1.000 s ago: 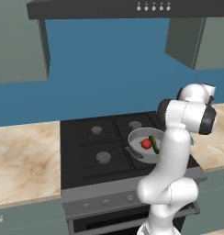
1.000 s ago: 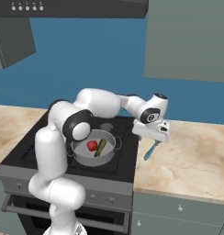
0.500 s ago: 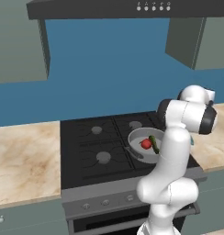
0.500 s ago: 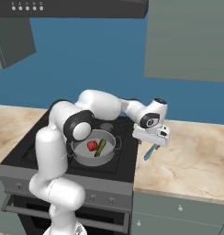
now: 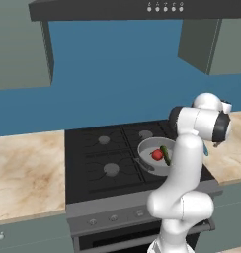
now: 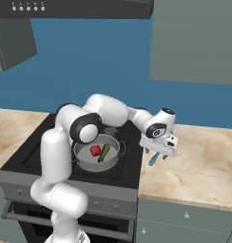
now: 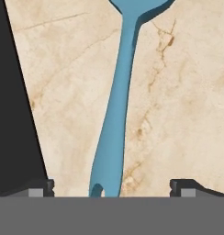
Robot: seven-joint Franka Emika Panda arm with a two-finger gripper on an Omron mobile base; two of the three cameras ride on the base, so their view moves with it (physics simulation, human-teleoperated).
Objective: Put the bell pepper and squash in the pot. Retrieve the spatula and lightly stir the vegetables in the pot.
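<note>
The grey pot (image 6: 96, 166) stands on the stove's front right burner. Inside it lie the red bell pepper (image 6: 95, 151) and the dark green squash (image 6: 104, 153), also seen as bell pepper (image 5: 157, 155) and squash (image 5: 165, 154) in pot (image 5: 144, 147). The teal spatula (image 7: 116, 114) lies flat on the marble counter just right of the stove, its head pointing away from my hand. My gripper (image 7: 111, 186) hangs open close above the handle's end, one fingertip (image 7: 40, 186) on each side of it, not touching. From the right base, the gripper (image 6: 156, 153) sits over the spatula (image 6: 153, 160).
The black stove top (image 7: 8, 114) runs along the left of the hand view, close to the spatula. Marble counter (image 6: 198, 166) stretches to the right of the stove, and more counter (image 5: 23, 168) lies to its left. A range hood and cabinets hang overhead.
My gripper has come down toward the counter over the spatula's handle, staying open. The pot and the vegetables have not moved.
</note>
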